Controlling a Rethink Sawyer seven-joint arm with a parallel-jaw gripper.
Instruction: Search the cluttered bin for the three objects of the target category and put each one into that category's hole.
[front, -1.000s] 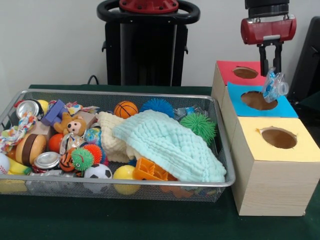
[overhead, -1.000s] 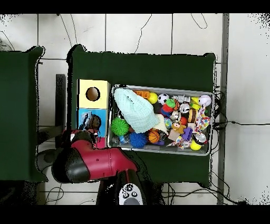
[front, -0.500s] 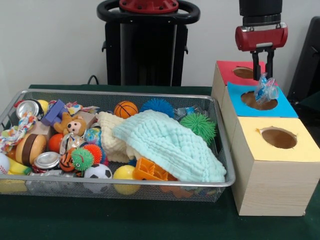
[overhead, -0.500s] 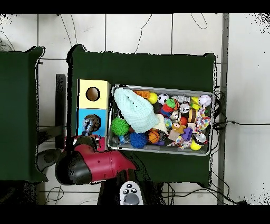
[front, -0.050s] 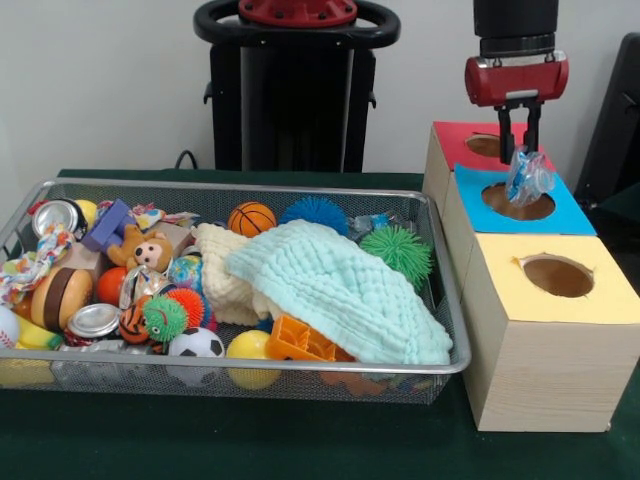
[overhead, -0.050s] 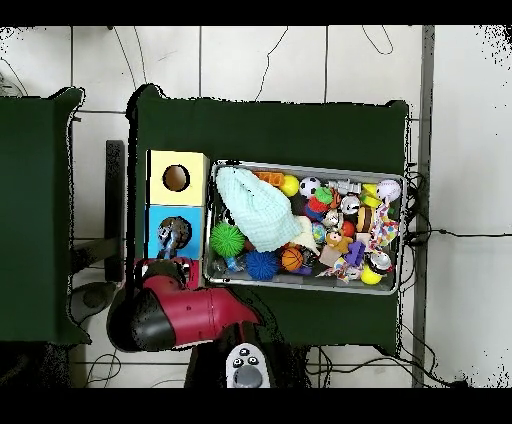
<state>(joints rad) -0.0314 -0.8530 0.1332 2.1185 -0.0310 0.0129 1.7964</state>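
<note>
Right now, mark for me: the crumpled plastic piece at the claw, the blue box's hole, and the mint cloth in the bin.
crumpled plastic piece (front, -0.050s: 529, 176): front view, middle of the clear bluish wad.
blue box's hole (front, -0.050s: 505, 205): front view, its dark interior left of the wad.
mint cloth (front, -0.050s: 335, 285): front view, centre of the quilted top fold.

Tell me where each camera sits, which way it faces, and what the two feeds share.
Front view: across the table, facing the robot; shows the hand holding a crumpled clear wrapper over the blue box.
Overhead view: above, looking straight down; shows the red arm at the bottom.
Shared: the wire bin, the mint cloth, the blue box.
</note>
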